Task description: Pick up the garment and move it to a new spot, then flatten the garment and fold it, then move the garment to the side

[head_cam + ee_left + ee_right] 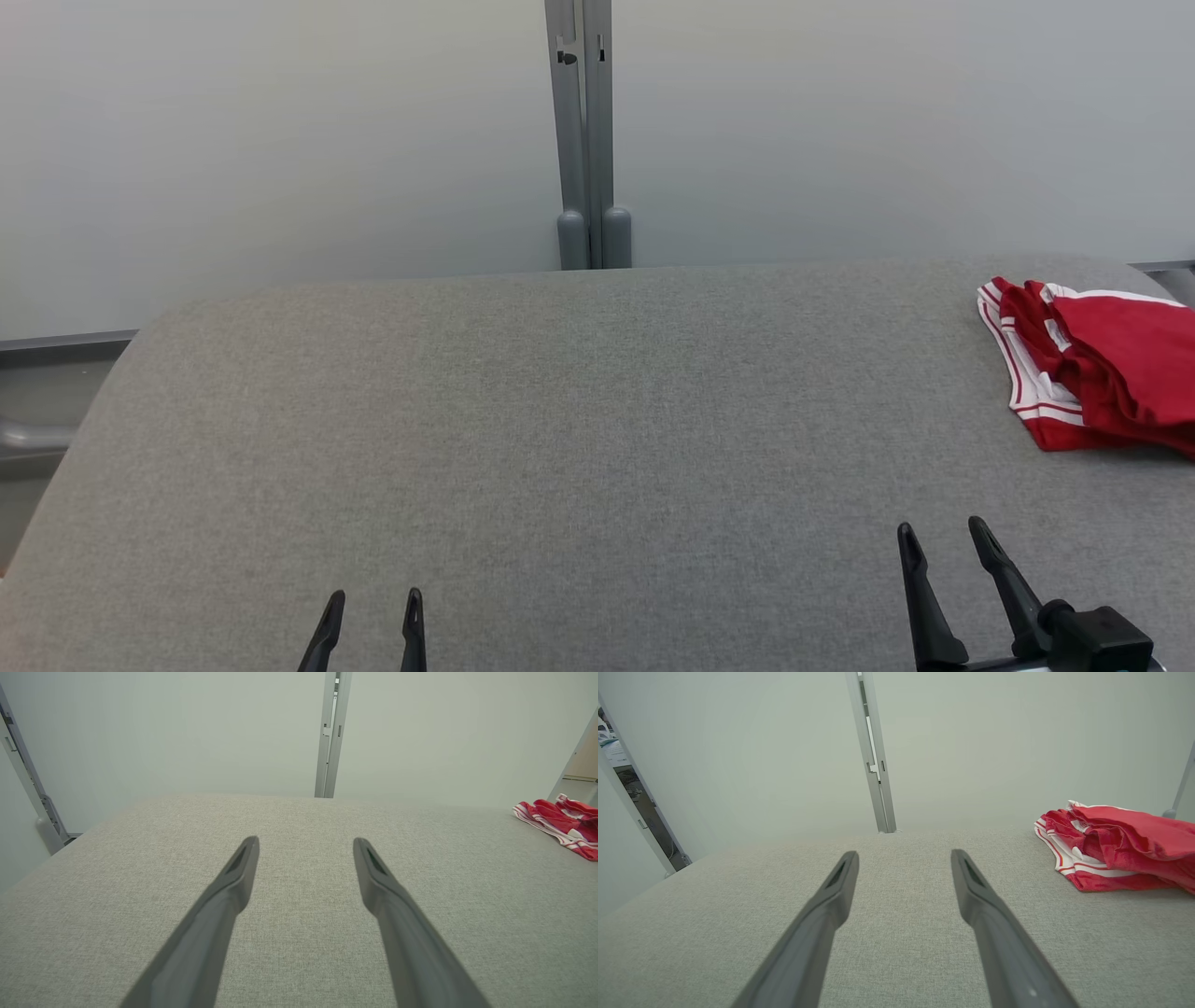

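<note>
Nearest, the left gripper [376, 597] and the right gripper [940, 527] sit over the near side of the grey fabric table [560, 420], jaws spread wide, holding nothing. Well apart from both, the red, white-striped garment [1092, 364] lies folded at the table's far right.

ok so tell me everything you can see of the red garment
The red fabric garment with white striped trim lies folded in a compact, layered, somewhat uneven bundle. The cloth looks soft and sporty; its type is unclear. It rests at the far right of the grey cloth-covered table, cut off by the head view's edge. In what shows, only the table touches it; the open right gripper is nearby but apart.
</note>
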